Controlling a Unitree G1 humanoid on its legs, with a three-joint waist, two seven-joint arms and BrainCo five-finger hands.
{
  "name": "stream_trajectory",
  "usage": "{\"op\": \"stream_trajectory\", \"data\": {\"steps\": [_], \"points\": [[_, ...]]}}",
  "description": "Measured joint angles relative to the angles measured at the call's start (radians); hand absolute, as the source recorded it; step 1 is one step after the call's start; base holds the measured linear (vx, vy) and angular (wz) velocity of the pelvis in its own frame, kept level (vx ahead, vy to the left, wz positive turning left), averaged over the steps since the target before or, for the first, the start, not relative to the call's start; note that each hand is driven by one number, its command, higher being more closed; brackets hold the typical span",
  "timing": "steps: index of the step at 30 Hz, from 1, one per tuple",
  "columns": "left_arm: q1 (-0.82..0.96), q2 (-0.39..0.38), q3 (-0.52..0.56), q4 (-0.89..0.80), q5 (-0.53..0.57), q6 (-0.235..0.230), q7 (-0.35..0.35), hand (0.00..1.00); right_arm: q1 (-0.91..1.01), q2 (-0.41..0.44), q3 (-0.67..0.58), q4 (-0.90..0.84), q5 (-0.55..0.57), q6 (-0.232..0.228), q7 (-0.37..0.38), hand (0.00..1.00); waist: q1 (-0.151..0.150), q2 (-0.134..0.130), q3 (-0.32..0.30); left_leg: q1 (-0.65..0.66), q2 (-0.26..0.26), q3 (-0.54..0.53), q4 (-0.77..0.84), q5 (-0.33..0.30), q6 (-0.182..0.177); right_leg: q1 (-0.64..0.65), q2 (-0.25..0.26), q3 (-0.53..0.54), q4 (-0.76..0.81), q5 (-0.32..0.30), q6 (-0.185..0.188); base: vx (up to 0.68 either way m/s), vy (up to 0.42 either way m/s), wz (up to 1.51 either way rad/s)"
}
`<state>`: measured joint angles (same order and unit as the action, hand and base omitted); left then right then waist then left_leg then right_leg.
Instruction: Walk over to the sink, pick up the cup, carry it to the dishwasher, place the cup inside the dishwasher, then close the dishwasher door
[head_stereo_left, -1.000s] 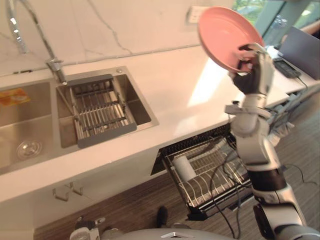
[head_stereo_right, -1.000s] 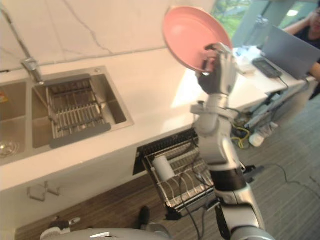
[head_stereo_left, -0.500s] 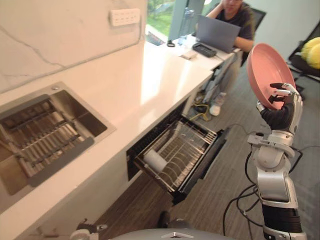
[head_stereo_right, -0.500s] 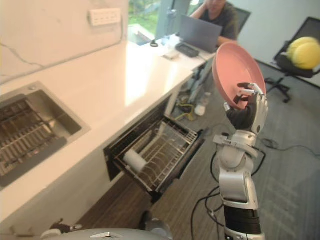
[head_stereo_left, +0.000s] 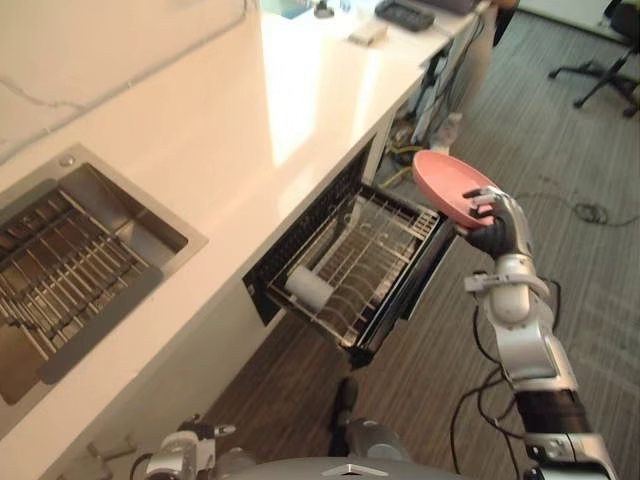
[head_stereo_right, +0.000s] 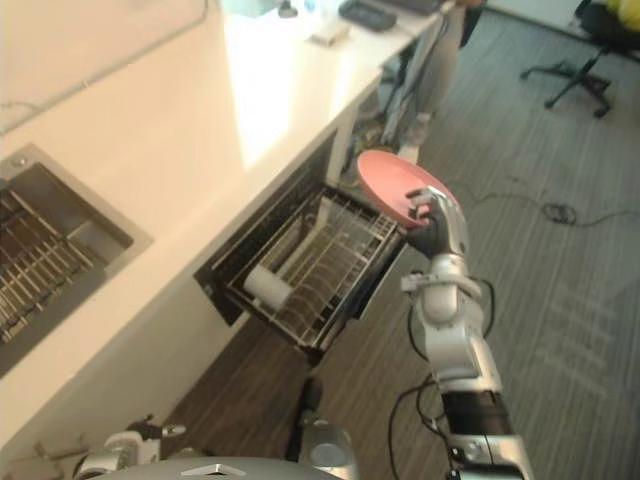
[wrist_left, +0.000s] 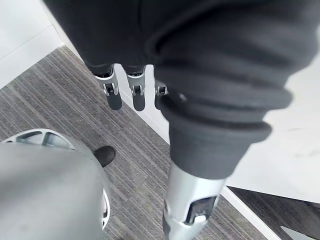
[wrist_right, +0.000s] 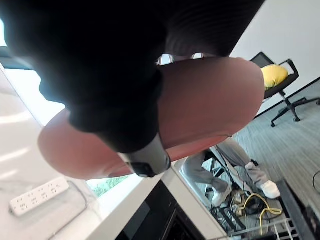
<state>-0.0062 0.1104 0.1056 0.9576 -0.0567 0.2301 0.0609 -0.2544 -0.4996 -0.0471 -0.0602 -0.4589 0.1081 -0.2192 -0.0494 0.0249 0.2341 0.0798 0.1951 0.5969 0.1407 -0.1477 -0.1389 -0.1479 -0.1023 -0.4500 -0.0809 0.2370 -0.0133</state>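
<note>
White desk (head_stereo_left: 200, 140) over an open dishwasher (head_stereo_left: 405, 295), a white cup (head_stereo_left: 308, 287) lying in its rack (head_stereo_left: 372, 252) — right hand (head_stereo_left: 497, 225), fingers curled on a pink plate (head_stereo_left: 450, 185), holds it near the rack's outer corner, flatter than before. Left wrist view: left hand (wrist_left: 125, 92), fingers straight, above the floor (wrist_left: 50, 95).

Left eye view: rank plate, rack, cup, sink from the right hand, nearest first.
1. Plate: in the right hand.
2. Rack: pulled out, just left of it.
3. Cup: in the rack's left end.
4. Sink: far left, in the counter.
</note>
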Motion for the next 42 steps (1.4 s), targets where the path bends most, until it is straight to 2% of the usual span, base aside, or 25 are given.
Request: {"op": "stream_trajectory", "data": {"steps": [2, 7, 12, 14, 20, 24, 29, 31, 37, 40, 41, 42], "points": [[-0.042, 0.000, -0.014, 0.004, -0.014, -0.020, 0.000, 0.00, -0.101, -0.032, 0.044, 0.061, -0.001, -0.008, -0.003, 1.00, 0.007, 0.003, 0.057, -0.064, -0.014, -0.022, 0.038, -0.009, 0.018, -0.042, -0.020, 0.000, 0.000, 0.021, 0.002, -0.14, -0.001, 0.13], [-0.107, 0.010, -0.028, 0.004, -0.056, -0.049, 0.015, 0.00, -0.228, -0.032, 0.123, 0.162, -0.004, -0.018, -0.014, 1.00, 0.022, 0.017, 0.145, -0.183, -0.010, -0.060, 0.143, -0.039, 0.042, -0.106, -0.044, -0.005, 0.001, 0.050, 0.005, -0.09, 0.012, 0.14], [-0.146, 0.011, -0.031, 0.001, -0.061, -0.053, 0.023, 0.00, -0.321, -0.032, 0.177, 0.293, -0.013, -0.016, -0.036, 1.00, 0.033, 0.043, 0.195, -0.276, 0.002, -0.097, 0.238, -0.087, 0.060, -0.144, -0.054, 0.000, 0.001, 0.072, 0.021, -0.05, 0.052, 0.11], [-0.166, 0.016, -0.031, -0.001, -0.069, -0.052, 0.027, 0.00, -0.368, -0.031, 0.208, 0.347, -0.013, -0.014, -0.050, 1.00, 0.044, 0.046, 0.201, -0.326, 0.006, -0.110, 0.273, -0.096, 0.068, -0.180, -0.059, 0.017, 0.001, 0.088, 0.035, -0.02, 0.079, 0.13], [-0.218, 0.019, -0.045, -0.002, -0.069, -0.042, 0.041, 0.00, -0.472, -0.027, 0.280, 0.534, -0.011, 0.003, -0.053, 1.00, 0.084, 0.053, 0.220, -0.391, 0.002, -0.142, 0.317, -0.097, 0.075, -0.206, -0.070, 0.023, 0.001, 0.100, 0.039, -0.01, 0.040, 0.14], [-0.239, 0.026, -0.061, 0.004, -0.069, -0.039, 0.041, 0.00, -0.557, -0.024, 0.283, 0.688, 0.003, 0.006, -0.062, 1.00, 0.101, 0.058, 0.223, -0.437, -0.006, -0.163, 0.329, -0.096, 0.082, -0.235, -0.080, 0.022, 0.001, 0.108, 0.037, -0.03, 0.016, 0.13], [-0.267, 0.027, -0.069, 0.015, -0.071, -0.041, 0.040, 0.00, -0.680, -0.059, 0.286, 0.856, 0.099, 0.017, -0.093, 1.00, 0.114, 0.086, 0.245, -0.473, -0.018, -0.181, 0.335, -0.089, 0.096, -0.258, -0.090, 0.021, 0.001, 0.124, 0.033, -0.05, -0.001, 0.08], [-0.273, 0.027, -0.071, 0.018, -0.078, -0.045, 0.040, 0.00, -0.710, -0.072, 0.290, 0.898, 0.110, 0.035, -0.098, 1.00, 0.114, 0.087, 0.246, -0.488, -0.022, -0.184, 0.334, -0.086, 0.099, -0.272, -0.092, 0.024, 0.001, 0.126, 0.030, -0.05, -0.025, 0.04], [-0.278, 0.023, -0.090, 0.037, -0.099, -0.065, 0.041, 0.00, -0.755, -0.122, 0.272, 0.962, 0.097, 0.093, -0.133, 1.00, 0.109, 0.118, 0.261, -0.493, -0.028, -0.177, 0.331, -0.079, 0.101, -0.284, -0.098, 0.036, 0.001, 0.126, 0.024, -0.03, -0.017, -0.02], [-0.281, 0.024, -0.095, 0.037, -0.116, -0.076, 0.040, 0.00, -0.764, -0.122, 0.271, 0.986, 0.090, 0.109, -0.132, 1.00, 0.108, 0.118, 0.261, -0.500, -0.028, -0.167, 0.330, -0.074, 0.101, -0.301, -0.098, 0.046, 0.001, 0.125, 0.013, -0.02, -0.020, -0.09], [-0.283, 0.024, -0.105, 0.037, -0.117, -0.079, 0.040, 0.00, -0.768, -0.122, 0.271, 0.986, 0.070, 0.114, -0.131, 0.00, 0.108, 0.118, 0.261, -0.500, -0.028, -0.162, 0.330, -0.073, 0.100, -0.304, -0.097, 0.050, 0.001, 0.126, 0.011, -0.01, -0.018, -0.09], [-0.285, 0.023, -0.109, 0.037, -0.117, -0.082, 0.039, 0.00, -0.770, -0.122, 0.270, 0.988, 0.066, 0.114, -0.130, 0.00, 0.107, 0.118, 0.261, -0.499, -0.028, -0.161, 0.330, -0.072, 0.100, -0.305, -0.096, 0.052, 0.001, 0.126, 0.010, -0.01, -0.014, -0.08]]}}
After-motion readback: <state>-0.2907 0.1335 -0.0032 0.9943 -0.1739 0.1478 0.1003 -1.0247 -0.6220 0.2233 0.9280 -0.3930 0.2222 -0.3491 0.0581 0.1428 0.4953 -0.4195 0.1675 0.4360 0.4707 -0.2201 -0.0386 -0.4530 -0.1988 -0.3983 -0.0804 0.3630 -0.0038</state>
